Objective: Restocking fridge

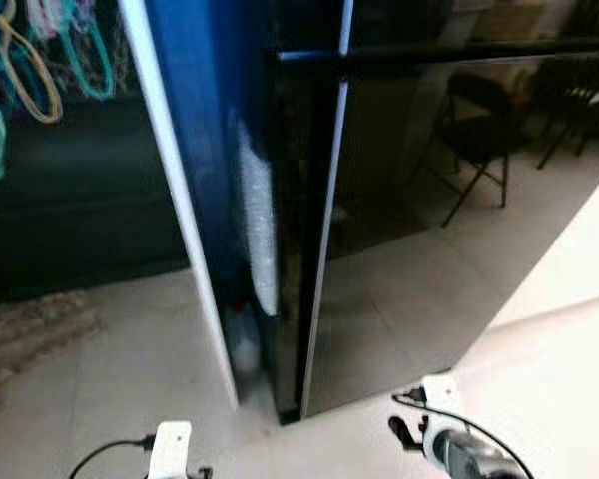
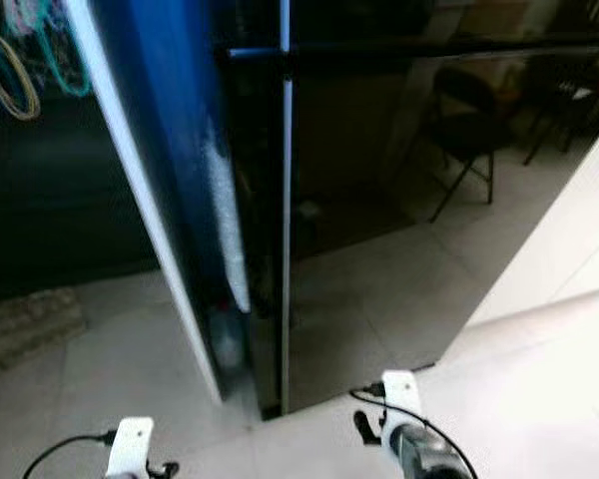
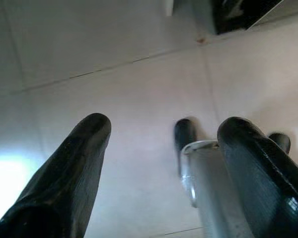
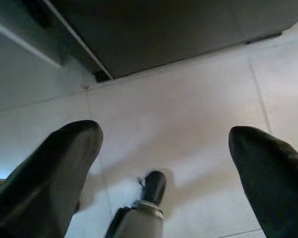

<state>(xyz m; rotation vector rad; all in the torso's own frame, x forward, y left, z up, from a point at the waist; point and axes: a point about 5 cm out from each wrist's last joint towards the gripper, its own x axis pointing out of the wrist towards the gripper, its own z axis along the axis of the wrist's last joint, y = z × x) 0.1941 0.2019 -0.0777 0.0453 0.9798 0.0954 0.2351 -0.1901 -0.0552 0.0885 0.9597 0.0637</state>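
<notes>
Two glossy black doors make up the front of the fridge (image 1: 419,200), and both look shut; the seam between the upper and lower door runs across near the top of the head views. It stands directly ahead of the robot on the pale tiled floor (image 1: 110,379), its near bottom corner close to the robot's feet. Beside it stands a separate blue panel (image 1: 205,140), with a white trim strip (image 1: 180,200) slanting down to the floor, and something like bubble wrap (image 1: 260,230) is tucked against it. A folding chair (image 1: 479,130) shows only as a reflection in the door.

Both arms hang low. The left hand (image 3: 159,144) has its fingers spread wide over bare tile, carrying nothing. The right hand (image 4: 169,144) is likewise wide and empty, the fridge's bottom edge just beyond it in its wrist view.

As I read it, the step in hand is getting a door open, since nothing can be stocked until then. No handle is plain to me on this dark front, so the robot should find the door's free edge first, probably the vertical one by the blue panel, and square up to it. One hand should rise to that edge, hook behind it and pull along the door's arc, with the body kept clear of the swing. I see no goods to load here.
</notes>
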